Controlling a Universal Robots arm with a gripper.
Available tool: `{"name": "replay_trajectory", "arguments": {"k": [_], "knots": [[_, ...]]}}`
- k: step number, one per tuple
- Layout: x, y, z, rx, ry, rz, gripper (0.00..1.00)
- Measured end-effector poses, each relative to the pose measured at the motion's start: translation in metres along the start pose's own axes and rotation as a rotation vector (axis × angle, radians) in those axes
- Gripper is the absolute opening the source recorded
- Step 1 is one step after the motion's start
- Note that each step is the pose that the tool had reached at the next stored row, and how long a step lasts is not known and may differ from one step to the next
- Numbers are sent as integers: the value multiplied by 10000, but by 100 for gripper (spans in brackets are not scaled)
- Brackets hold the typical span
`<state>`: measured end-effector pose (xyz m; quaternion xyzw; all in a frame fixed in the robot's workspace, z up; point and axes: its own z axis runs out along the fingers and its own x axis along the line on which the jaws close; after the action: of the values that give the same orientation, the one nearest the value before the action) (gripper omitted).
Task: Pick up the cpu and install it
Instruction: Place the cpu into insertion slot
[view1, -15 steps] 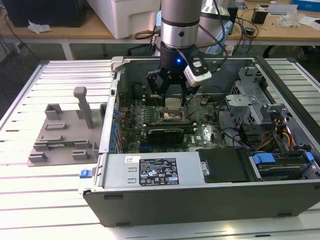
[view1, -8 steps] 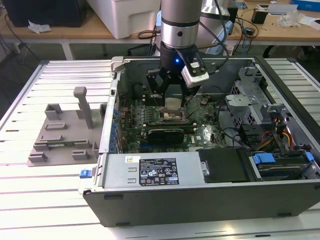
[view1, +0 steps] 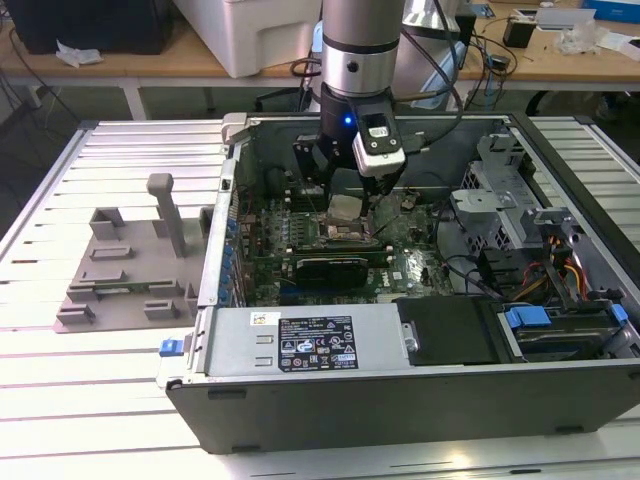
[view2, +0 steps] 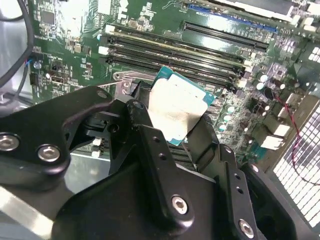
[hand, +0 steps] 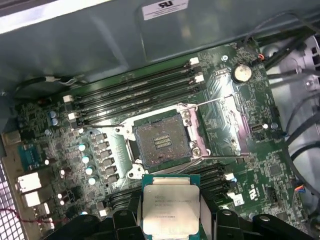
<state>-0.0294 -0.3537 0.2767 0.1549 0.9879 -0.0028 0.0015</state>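
Observation:
The cpu is a flat silvery square with a thin green rim, held in the air inside the open computer case. My gripper is shut on it, one black finger on each side. In the first wrist view the cpu hangs level, a short way off from the open motherboard socket, whose contact field is bare and whose metal frame is swung open. In the second wrist view the cpu sits tilted between the black fingers, over the green motherboard.
A grey plastic tray with upright posts lies on the slatted table at the exterior view's left of the case. Memory slots run beside the socket. Drive cages and cables crowd the case at the exterior view's right.

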Motion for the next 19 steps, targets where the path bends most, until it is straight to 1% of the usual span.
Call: {"name": "replay_trajectory", "arguments": {"k": [2, 3, 9, 15, 17, 19], "knots": [[0, 0, 0, 1, 1, 199, 55], [0, 0, 0, 2, 3, 438, 55], [0, 0, 0, 5, 6, 1205, 55], [0, 0, 0, 7, 9, 1837, 55], [0, 0, 0, 8, 11, 2134, 55], [0, 0, 1, 11, 12, 2555, 55]]}}
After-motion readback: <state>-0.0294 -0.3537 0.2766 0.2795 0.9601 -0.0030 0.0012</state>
